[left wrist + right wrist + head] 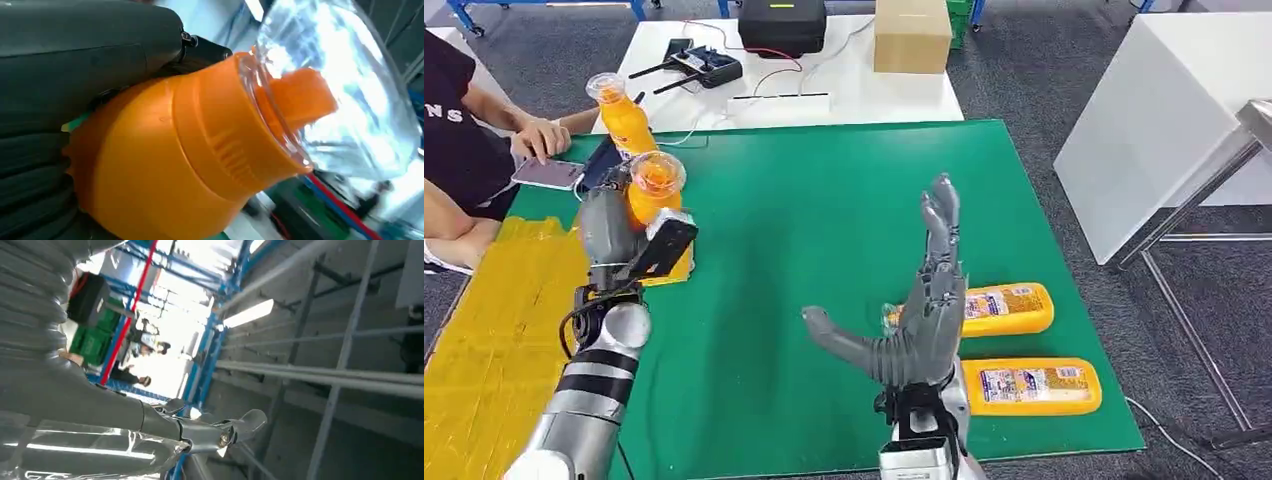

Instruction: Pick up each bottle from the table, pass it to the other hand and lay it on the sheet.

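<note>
Left hand [614, 235] grasping orange bottle [653, 190] near desk's left edge; right hand [919, 310] released. Risk: slip from loose grip during lay-down on yellow sheet [494, 340].

Two silver, ringed metal forearms rise from below, each banded with dark joints. The left hand [609, 228] is matte grey, with a black box-shaped wrist module and a looping black cable. The right hand [921, 315] has segmented dark-grey fingers [940, 228], a thick grey thumb and a ribbed cover.
</note>
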`<state>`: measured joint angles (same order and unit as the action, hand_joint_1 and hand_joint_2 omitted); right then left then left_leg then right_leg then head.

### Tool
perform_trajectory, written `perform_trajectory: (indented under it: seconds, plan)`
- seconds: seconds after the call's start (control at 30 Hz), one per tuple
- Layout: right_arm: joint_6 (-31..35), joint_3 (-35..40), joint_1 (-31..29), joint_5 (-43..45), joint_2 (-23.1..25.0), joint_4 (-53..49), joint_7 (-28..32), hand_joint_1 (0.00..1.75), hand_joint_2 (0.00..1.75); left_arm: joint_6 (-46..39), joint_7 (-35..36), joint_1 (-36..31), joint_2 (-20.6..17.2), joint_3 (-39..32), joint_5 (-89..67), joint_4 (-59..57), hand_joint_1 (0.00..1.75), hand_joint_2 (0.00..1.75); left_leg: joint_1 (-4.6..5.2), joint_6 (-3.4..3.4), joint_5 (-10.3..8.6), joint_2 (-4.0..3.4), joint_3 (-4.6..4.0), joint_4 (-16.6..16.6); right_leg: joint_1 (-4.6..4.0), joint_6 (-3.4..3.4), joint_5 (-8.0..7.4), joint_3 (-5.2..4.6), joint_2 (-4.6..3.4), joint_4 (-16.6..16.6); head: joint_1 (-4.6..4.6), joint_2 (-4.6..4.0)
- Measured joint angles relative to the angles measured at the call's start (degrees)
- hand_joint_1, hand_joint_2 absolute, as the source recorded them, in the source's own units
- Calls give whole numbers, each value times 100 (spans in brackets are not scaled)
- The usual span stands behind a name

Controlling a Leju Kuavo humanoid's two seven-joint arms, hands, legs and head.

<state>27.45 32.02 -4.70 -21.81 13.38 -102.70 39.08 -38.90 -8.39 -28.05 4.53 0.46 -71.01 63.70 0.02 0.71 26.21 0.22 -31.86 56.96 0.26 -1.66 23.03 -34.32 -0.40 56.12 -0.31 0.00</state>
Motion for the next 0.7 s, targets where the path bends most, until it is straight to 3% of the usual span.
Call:
perform_trajectory:
  seconds: [0.1,0.2,0.33,0.47,0.7]
  plan:
    - [101,-20,-1,50,-57,-107,2,0,175,-77,1060,-148,-245,-12,-1586,-352,175,175,0,0,0,-3,4,0,-1,0,0,-1,-2,0,0,0]
    - [169,-33,-3,107,-118,-134,2,0,175,-88,2178,-239,-617,534,-1837,-731,175,175,-1,-1,0,-4,6,0,-1,0,0,0,-5,1,0,0]
    - [184,-48,-4,125,-177,-153,4,0,175,-90,2375,-294,-927,980,-1885,-1036,175,175,-5,-1,-1,1,1,0,-4,0,0,-1,-2,1,-2,2]
    - [258,-55,-8,208,-254,-162,44,0,175,-101,3089,-443,-1209,1688,-1883,-1512,175,175,-1,-1,0,-2,1,-1,0,0,0,2,-3,1,0,0]
    - [549,-53,-36,361,-488,-177,63,0,175,-90,2706,-484,-1419,2113,-1880,-2281,175,175,1,0,0,-2,2,0,1,0,0,1,-3,-1,0,0]
